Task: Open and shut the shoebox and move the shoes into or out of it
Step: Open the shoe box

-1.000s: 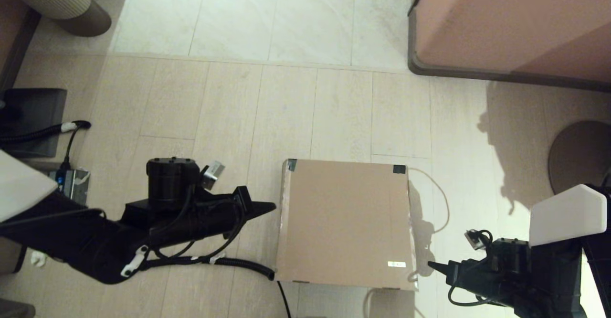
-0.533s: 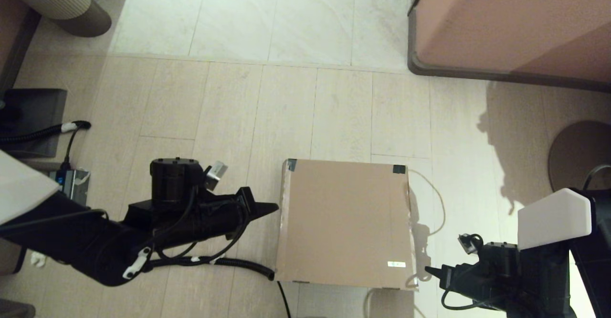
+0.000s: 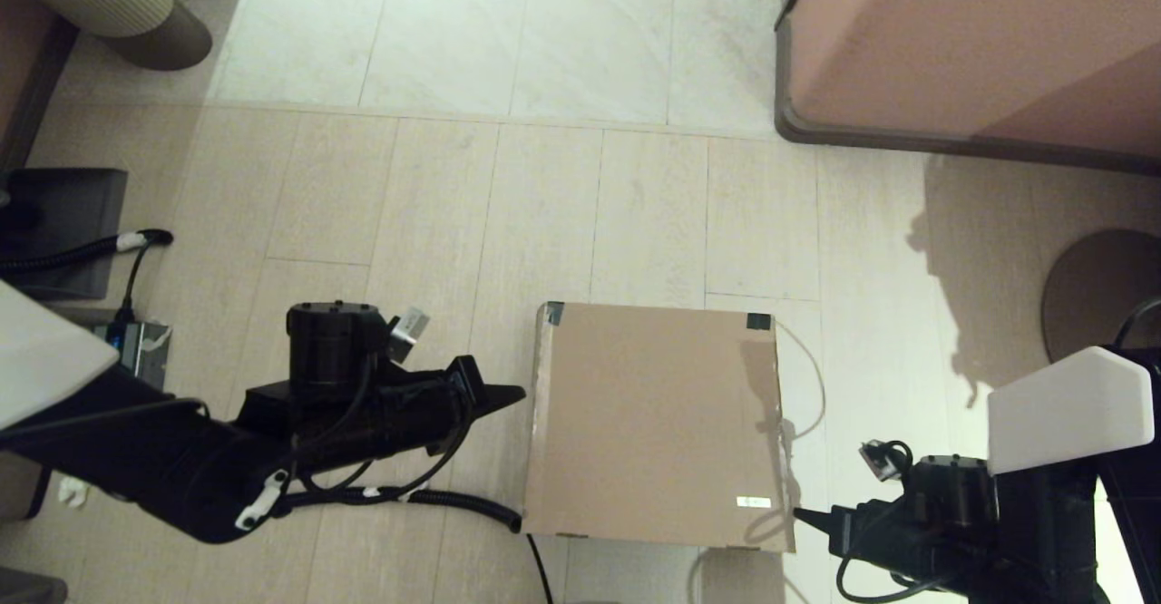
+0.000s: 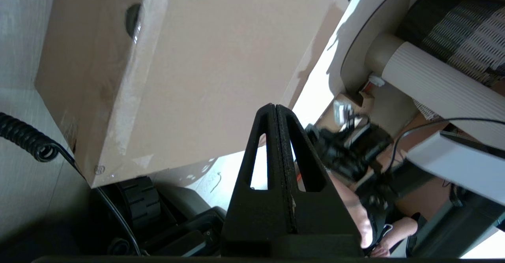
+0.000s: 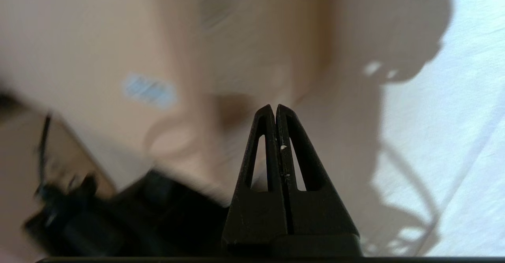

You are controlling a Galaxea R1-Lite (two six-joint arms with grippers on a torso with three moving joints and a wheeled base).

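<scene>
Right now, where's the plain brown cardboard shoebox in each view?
Head view: plain brown cardboard shoebox bottom centre, lid shut, between both grippers.
Left wrist view: fills the upper left, beyond the shut left gripper.
Right wrist view: blurred, left and centre.
Shared landmark: small white label, blurred bluish in the right wrist view.

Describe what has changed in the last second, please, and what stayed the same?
The right hand, shut and empty, has moved left toward the shoebox; its tip now sits at the box's near right corner, close to the white label. Nothing was grasped or released. The left hand, also shut, stays by the box's left edge, and the shoebox remains closed in the same place.
</scene>
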